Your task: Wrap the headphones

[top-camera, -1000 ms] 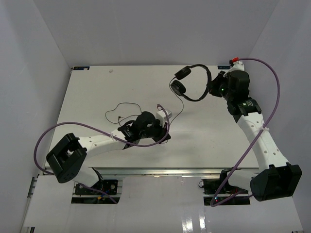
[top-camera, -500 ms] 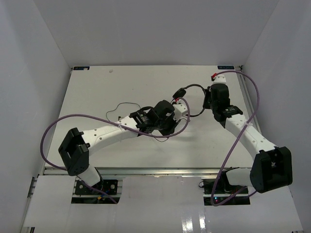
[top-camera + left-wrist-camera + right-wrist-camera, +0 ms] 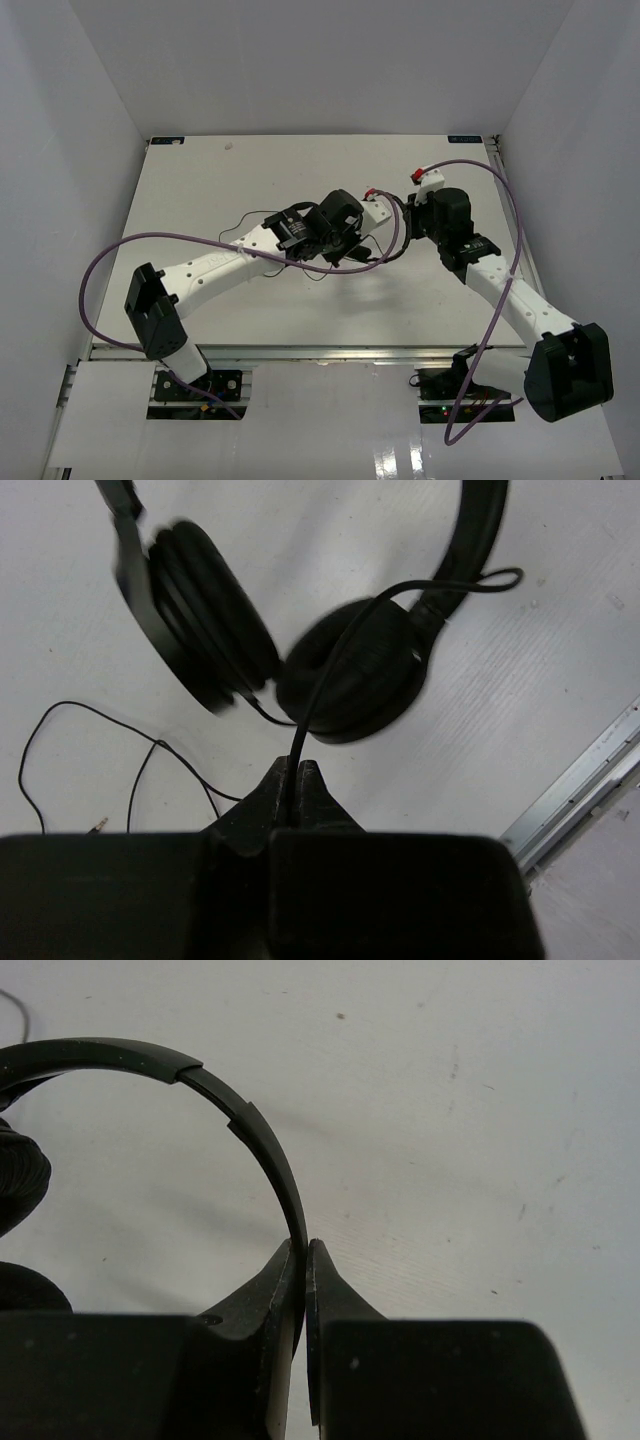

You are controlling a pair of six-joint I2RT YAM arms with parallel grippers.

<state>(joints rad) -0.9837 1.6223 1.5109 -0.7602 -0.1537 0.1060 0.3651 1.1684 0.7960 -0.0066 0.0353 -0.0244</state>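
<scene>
The black headphones (image 3: 355, 665) hang just above the table between my two grippers, both earcups close together and the headband (image 3: 250, 1130) arching toward the right one. My right gripper (image 3: 305, 1250) is shut on the thin headband. My left gripper (image 3: 295, 770) is shut on the thin black cord (image 3: 340, 650) a short way from an earcup. The rest of the cord (image 3: 150, 760) lies in loose loops on the table, ending at the plug (image 3: 97, 825). In the top view the two grippers nearly meet at mid-table, the left gripper (image 3: 378, 212) and the right gripper (image 3: 410, 215) largely hiding the headphones (image 3: 396, 238).
The white table (image 3: 200, 180) is walled in by white panels on three sides. Thick purple robot cables (image 3: 120, 255) loop off both arms. A metal rail (image 3: 580, 780) runs along the table edge near the left gripper.
The right arm has carried the headphones from the back right corner toward mid-table. The left arm has swung away from its base with the cord, meeting them there.
</scene>
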